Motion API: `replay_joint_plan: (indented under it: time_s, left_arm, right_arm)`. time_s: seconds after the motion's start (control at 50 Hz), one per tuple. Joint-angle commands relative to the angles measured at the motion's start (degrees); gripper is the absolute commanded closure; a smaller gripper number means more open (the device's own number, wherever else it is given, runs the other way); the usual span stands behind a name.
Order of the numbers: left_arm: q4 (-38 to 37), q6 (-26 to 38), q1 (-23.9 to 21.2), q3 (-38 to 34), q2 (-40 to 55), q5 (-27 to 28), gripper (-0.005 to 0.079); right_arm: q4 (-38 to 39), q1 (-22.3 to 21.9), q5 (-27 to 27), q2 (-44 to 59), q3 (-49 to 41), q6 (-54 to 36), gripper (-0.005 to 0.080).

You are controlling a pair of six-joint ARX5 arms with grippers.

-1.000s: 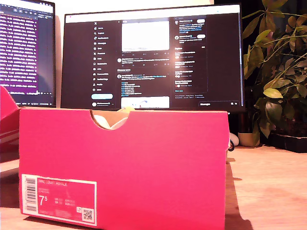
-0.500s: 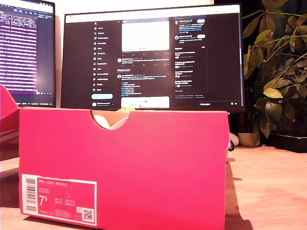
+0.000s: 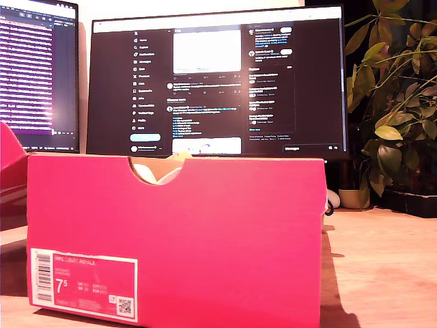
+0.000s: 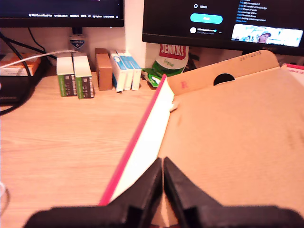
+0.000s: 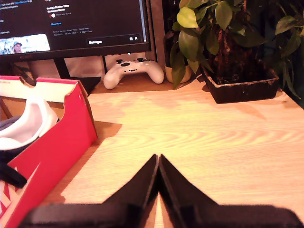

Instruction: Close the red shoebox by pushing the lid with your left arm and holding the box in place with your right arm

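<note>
Red shoebox (image 3: 174, 239) stands open; my first gripper (image 4: 163, 166), clenched empty, hovers over its lid (image 4: 228, 142), pushing next; my second gripper (image 5: 158, 164), clenched, waits beside the shoebox.

Two big screens, the first screen (image 3: 217, 82) and the second screen (image 3: 37, 72), are glowing at the back of the wooden desk (image 5: 213, 137). A leafy plant (image 5: 223, 42) is sitting in a dark pot beside a white game controller (image 5: 133, 72). Little boxes (image 4: 97, 71) are standing in a row near a green bag (image 4: 166, 64).
</note>
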Motion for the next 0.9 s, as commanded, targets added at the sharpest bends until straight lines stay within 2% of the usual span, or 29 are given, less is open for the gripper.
replay_joint_plan:
  time_s: [0.0, 0.06, 0.08, 0.16, 0.38, 0.6, 0.68, 0.88]
  left_arm:
    - [-0.55, -2.97, -0.22, -1.73, -0.48, 0.59, 0.0761]
    - [0.31, -2.97, -0.22, -1.44, -0.48, 1.81, 0.0761]
    - [0.68, -6.25, -0.22, -1.27, -0.48, 2.38, 0.0761]
    - [2.32, -7.52, -0.22, 0.22, -0.48, 4.20, 0.0761]
    - [1.90, -10.97, 0.04, 6.40, 1.53, 4.57, 0.0761]
    - [0.85, -11.21, 1.27, 10.69, 10.51, 9.01, 0.0761]
    - [0.87, -10.99, 2.29, 12.02, 14.36, 10.78, 0.0761]
    - [0.92, -9.40, 7.28, 14.95, 23.82, 17.40, 0.0761]
  right_arm:
    - [2.14, 0.33, -0.52, -0.37, -0.74, 1.73, 0.0764]
    - [3.74, 0.33, -2.51, -0.37, -0.15, 4.42, 0.0764]
    - [3.98, 0.33, -3.41, -0.37, 0.37, 4.87, 0.0764]
    - [3.89, 0.33, -6.58, -0.35, 2.69, 6.64, 0.0764]
    - [-0.17, 0.31, -9.84, 2.80, 8.87, 9.97, 0.0764]
    - [-0.61, 0.33, -16.24, 12.90, 12.55, 11.74, 0.0764]
    - [0.42, 0.31, -20.35, 17.42, 13.00, 11.76, 0.0764]
    - [4.63, 0.33, -28.98, 29.18, 13.29, 11.74, 0.0764]
